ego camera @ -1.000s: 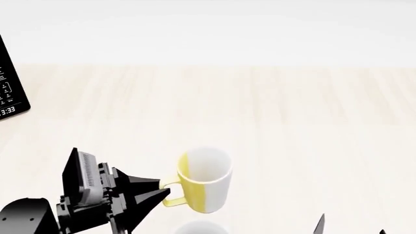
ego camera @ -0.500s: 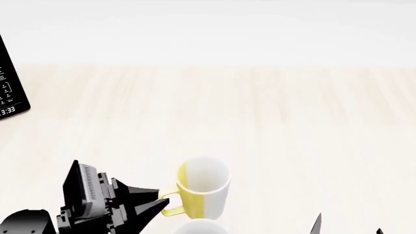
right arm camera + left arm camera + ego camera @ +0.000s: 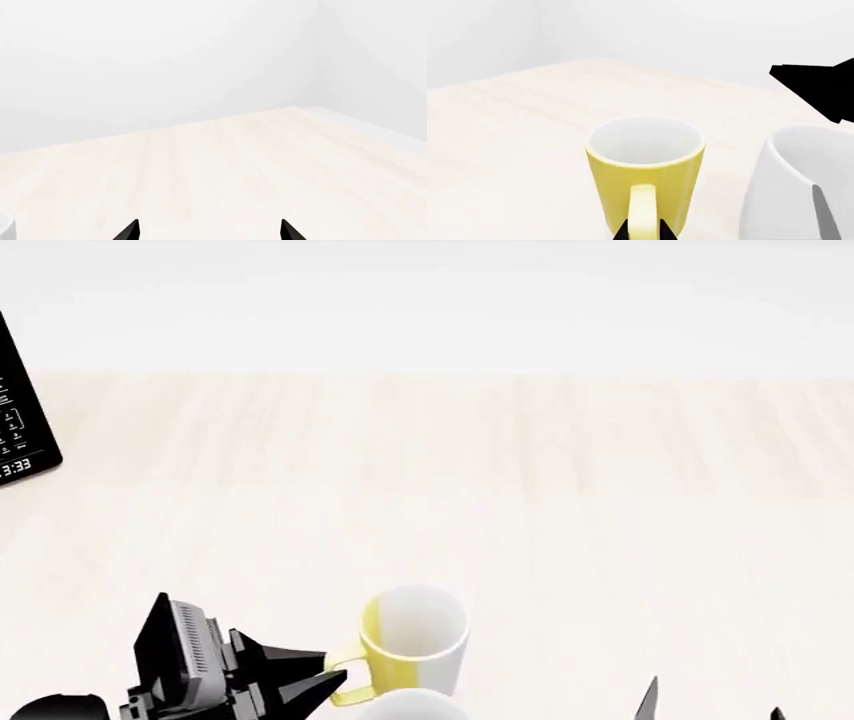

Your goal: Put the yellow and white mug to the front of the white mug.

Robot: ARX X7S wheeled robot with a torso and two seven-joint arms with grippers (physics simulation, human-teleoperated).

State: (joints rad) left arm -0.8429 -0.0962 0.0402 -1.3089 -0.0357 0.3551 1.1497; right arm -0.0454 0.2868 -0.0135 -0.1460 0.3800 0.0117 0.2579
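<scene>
The yellow and white mug stands upright at the near edge of the head view, its yellow handle pointing left. My left gripper is shut on that handle. In the left wrist view the mug shows its yellow side, and the two black fingertips pinch the handle. The white mug shows only its rim, just nearer than the yellow one; in the left wrist view it stands close beside it. My right gripper is open and empty, low at the right.
A black device with white digits stands at the far left edge of the pale wooden table. The right gripper's black body shows beyond the white mug in the left wrist view.
My left gripper has moved down toward the table with the yellow and white mug held by its handle, bringing it close behind the white mug. The right gripper has barely moved.
</scene>
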